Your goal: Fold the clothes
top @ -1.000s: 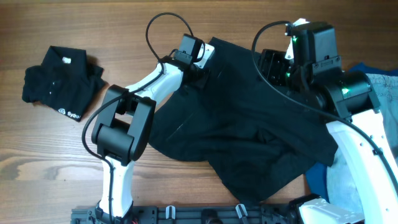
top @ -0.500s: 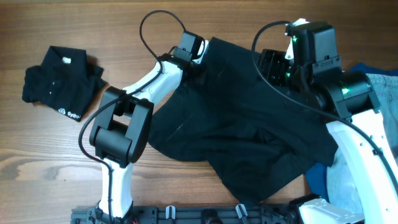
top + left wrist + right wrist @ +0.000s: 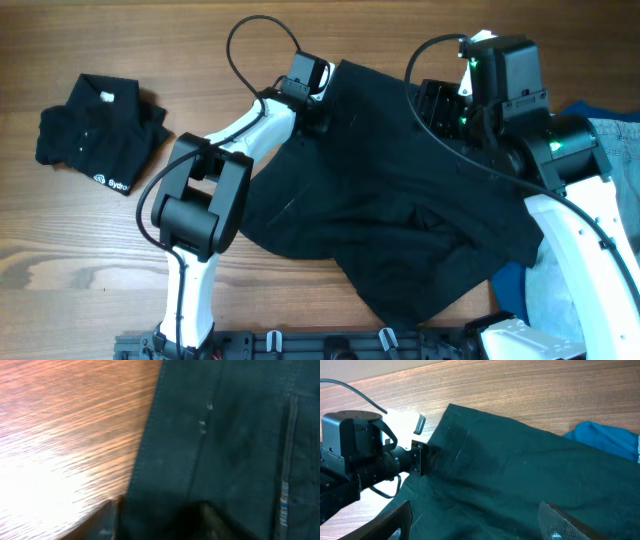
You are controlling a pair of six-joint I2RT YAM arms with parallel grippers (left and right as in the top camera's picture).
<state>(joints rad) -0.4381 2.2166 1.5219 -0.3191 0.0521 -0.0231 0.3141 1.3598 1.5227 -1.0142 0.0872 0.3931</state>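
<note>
The large black shorts (image 3: 390, 190) lie spread and rumpled across the middle of the wooden table. My left gripper (image 3: 322, 112) is low at their top-left edge. In the left wrist view its fingers (image 3: 160, 520) stand apart, with the black fabric (image 3: 225, 435) between them, so it is open. My right gripper (image 3: 437, 105) hovers over the upper part of the shorts. Its fingers (image 3: 475, 525) are wide open and empty above the fabric (image 3: 520, 470). A small folded black shirt with white print (image 3: 100, 135) lies at the far left.
A blue top (image 3: 510, 285) shows from under the shorts at the lower right and also in the right wrist view (image 3: 605, 437). Light-blue jeans (image 3: 618, 140) lie at the right edge beneath the right arm. Bare wood (image 3: 65, 425) lies left of the shorts.
My left gripper has edged slightly left at the shorts' top-left edge and its cable loop has shifted. The right arm and the shorts look the same.
</note>
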